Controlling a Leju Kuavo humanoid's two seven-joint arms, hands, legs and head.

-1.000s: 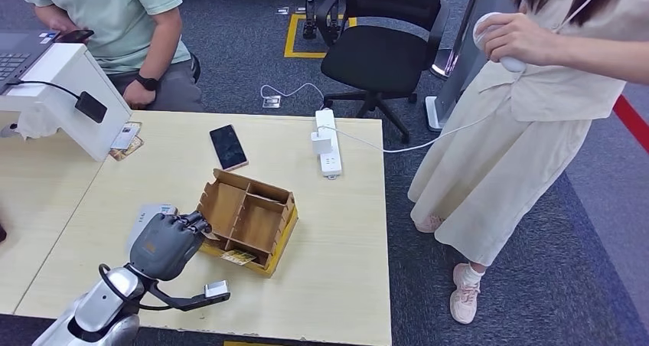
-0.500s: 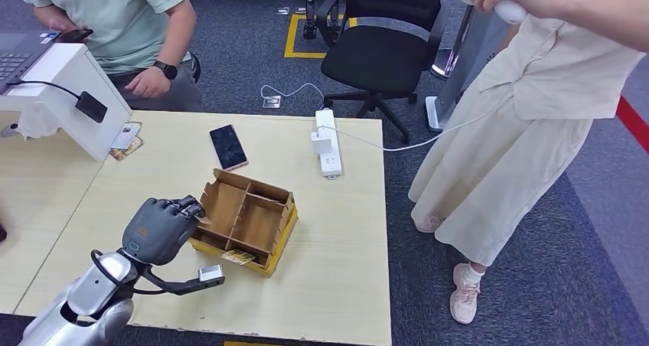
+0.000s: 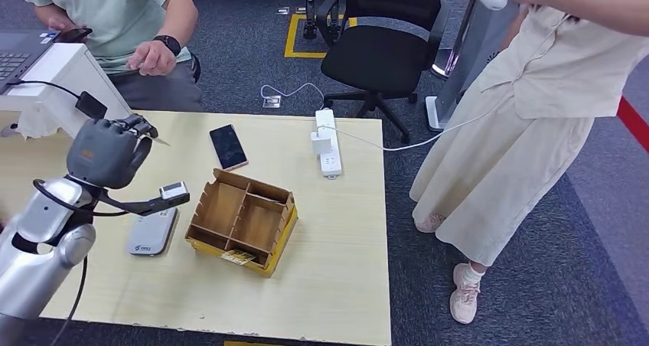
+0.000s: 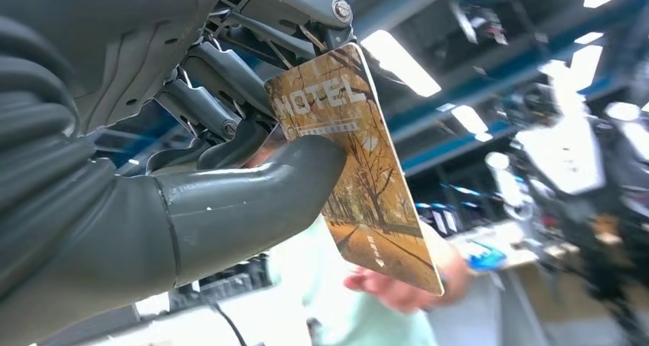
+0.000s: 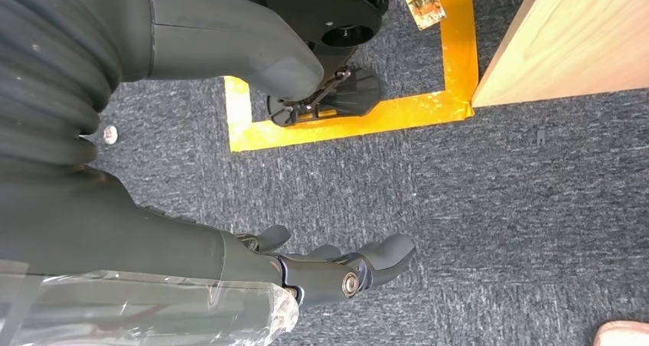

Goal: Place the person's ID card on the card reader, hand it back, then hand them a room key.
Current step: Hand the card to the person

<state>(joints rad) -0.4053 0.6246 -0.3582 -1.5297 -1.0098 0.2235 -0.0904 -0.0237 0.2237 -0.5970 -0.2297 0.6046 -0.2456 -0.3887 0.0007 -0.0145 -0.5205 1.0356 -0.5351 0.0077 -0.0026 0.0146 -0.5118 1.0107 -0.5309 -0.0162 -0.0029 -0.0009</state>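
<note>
My left hand pinches the room key. I offer it flat toward the person's hand, gripping until they take it.

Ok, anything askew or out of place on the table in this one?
Two small things. The cardboard organiser box sits skewed to the table edges, and a card pokes out over the top of its near side. Otherwise the left hand holds the hotel key card cleanly.

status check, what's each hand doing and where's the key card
Left robot hand raised, pinching hotel key card. Right robot hand hangs open over carpet. Seated person's hand close ahead; path clear.
</note>
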